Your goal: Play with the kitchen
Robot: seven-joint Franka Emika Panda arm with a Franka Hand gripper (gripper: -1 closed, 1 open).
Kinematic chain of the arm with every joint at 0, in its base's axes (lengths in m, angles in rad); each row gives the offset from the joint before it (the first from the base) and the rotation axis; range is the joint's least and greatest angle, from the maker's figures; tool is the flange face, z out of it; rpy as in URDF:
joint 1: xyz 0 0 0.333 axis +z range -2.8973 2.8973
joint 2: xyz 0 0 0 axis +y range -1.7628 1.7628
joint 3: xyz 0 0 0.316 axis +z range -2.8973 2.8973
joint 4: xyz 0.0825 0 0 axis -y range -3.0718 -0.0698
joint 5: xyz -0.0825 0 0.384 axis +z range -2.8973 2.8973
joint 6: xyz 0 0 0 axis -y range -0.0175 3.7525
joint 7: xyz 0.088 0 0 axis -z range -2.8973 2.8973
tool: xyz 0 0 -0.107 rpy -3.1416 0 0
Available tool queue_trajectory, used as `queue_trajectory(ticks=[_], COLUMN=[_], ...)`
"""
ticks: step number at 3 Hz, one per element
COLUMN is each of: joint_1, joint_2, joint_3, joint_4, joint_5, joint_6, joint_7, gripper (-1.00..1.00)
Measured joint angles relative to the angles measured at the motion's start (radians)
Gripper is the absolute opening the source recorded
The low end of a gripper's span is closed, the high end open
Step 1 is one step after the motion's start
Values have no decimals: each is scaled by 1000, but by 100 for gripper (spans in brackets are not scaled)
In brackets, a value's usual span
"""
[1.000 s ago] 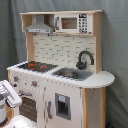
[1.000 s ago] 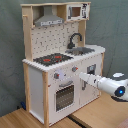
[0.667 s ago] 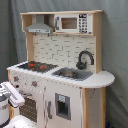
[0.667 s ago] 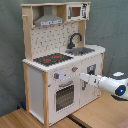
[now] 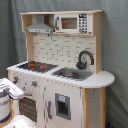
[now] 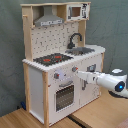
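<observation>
Item: the kitchen (image 5: 60, 70) (image 6: 60, 60), a tall toy unit in white and light wood, standing upright against a grey-green curtain backdrop (image 5: 115, 45) (image 6: 10, 50).

Fittings: black stovetop (image 5: 34, 65) (image 6: 52, 59) with red rings; sink (image 5: 72, 74) (image 6: 82, 50) beside it, with a black curved faucet (image 5: 85, 59) (image 6: 75, 39); grey hood (image 5: 40, 27) (image 6: 49, 21) and small microwave (image 5: 72, 22) (image 6: 76, 11) on the top shelf; tiled back panel; windowed oven door (image 5: 30, 107) (image 6: 64, 96) below a row of knobs (image 6: 56, 76).

Surface: in the second exterior view the unit stands on a light wooden floor (image 6: 95, 112) of joined boards.

Writing: keypad marks on the microwave, none legible.

My gripper (image 6: 79, 74): in the second exterior view my white arm reaches in from the second exterior view's right, tip at the front panel just beside a knob near the oven's upper corner. I cannot tell whether my jaws are parted or closed. In the first exterior view part of my arm (image 5: 10, 90) shows at the first exterior view's left edge, in front of the oven side.

Change: against a second ago, my tip sits slightly closer to the knob row; the kitchen itself has not moved.
</observation>
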Motion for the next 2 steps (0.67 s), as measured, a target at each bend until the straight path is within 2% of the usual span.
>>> queue_trajectory(ticks=[2], joint_1=[-109], joint_2=[1], joint_3=[-15], joint_4=[143], joint_5=[0], joint_6=[5], joint_7=[-123], gripper=[100])
